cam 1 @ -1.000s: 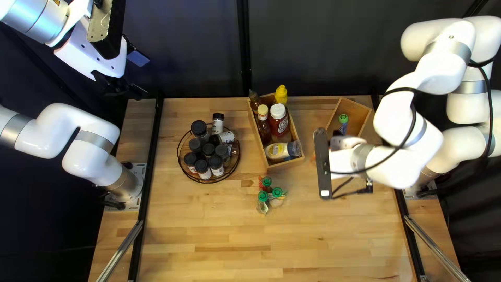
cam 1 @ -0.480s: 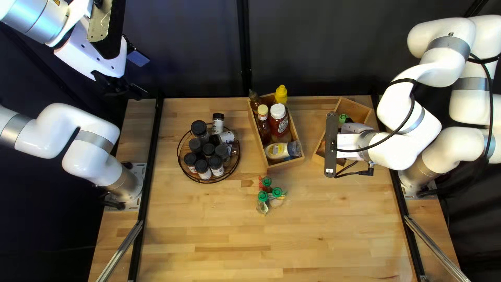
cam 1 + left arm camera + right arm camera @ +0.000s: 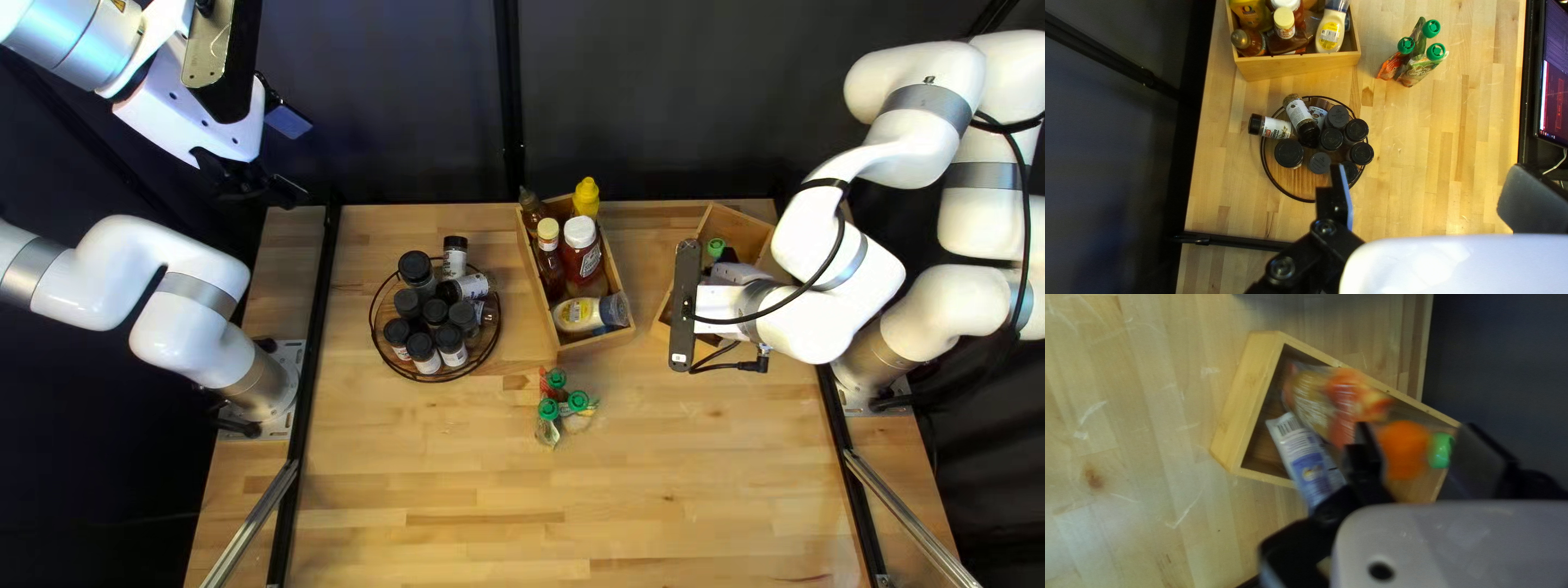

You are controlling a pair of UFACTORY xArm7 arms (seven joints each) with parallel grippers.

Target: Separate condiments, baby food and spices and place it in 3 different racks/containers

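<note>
Apparently, the right gripper (image 3: 1416, 430), nearer the green-capped pouches (image 3: 549, 409), holds its fingers apart, a blurred orange item (image 3: 1403, 450) between them.

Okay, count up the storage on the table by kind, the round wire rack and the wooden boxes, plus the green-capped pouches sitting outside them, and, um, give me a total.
Round wire rack: 1
Wooden boxes: 2
Green-capped pouches outside them: 3
Total: 6

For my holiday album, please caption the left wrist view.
Spice jars crowd a round rack, near boxed bottles and pouches.
</note>
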